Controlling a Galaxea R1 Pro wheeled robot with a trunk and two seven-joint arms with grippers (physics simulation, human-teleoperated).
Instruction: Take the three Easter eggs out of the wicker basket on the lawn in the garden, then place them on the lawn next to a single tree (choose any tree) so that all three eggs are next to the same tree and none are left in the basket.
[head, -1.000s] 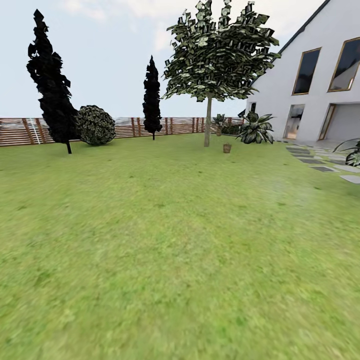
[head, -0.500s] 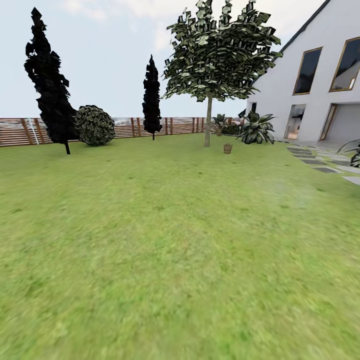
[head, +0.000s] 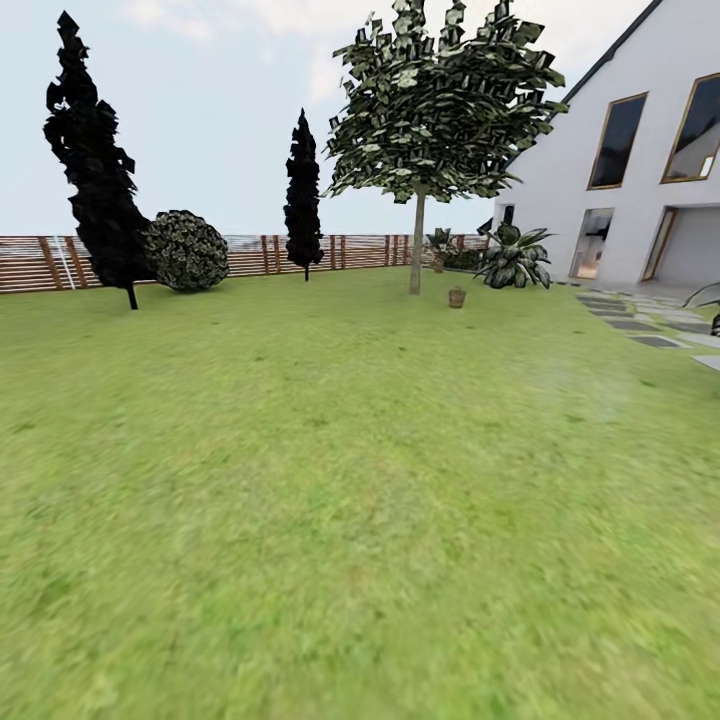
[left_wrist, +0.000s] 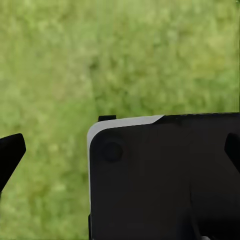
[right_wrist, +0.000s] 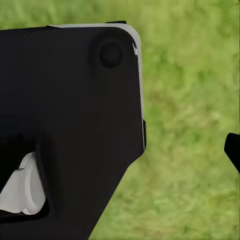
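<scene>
The lawn (head: 330, 480) stretches ahead in the head view. Far off, the small brown wicker basket (head: 456, 297) stands on the grass just right of the pale trunk of the tree (head: 416, 250). The Easter eggs are too far away to make out. In the left wrist view my left gripper (left_wrist: 120, 150) is open over grass, with one dark fingertip (left_wrist: 10, 155) at each side edge and a black body part between them. In the right wrist view my right gripper (right_wrist: 120, 150) shows one fingertip (right_wrist: 233, 150) far out at the edge. A black body part covers the other.
A brown slat fence (head: 260, 255) closes the far side of the garden. Two dark cypress-like trees (head: 95, 170) and a round shrub (head: 186, 250) stand before it. The white house (head: 640, 180), a broad-leaved plant (head: 515, 258) and grey stepping stones (head: 650, 330) lie to the right.
The whole head view has shifted slightly, so the camera has moved a little forward. The basket and tree stay where they were on the lawn.
</scene>
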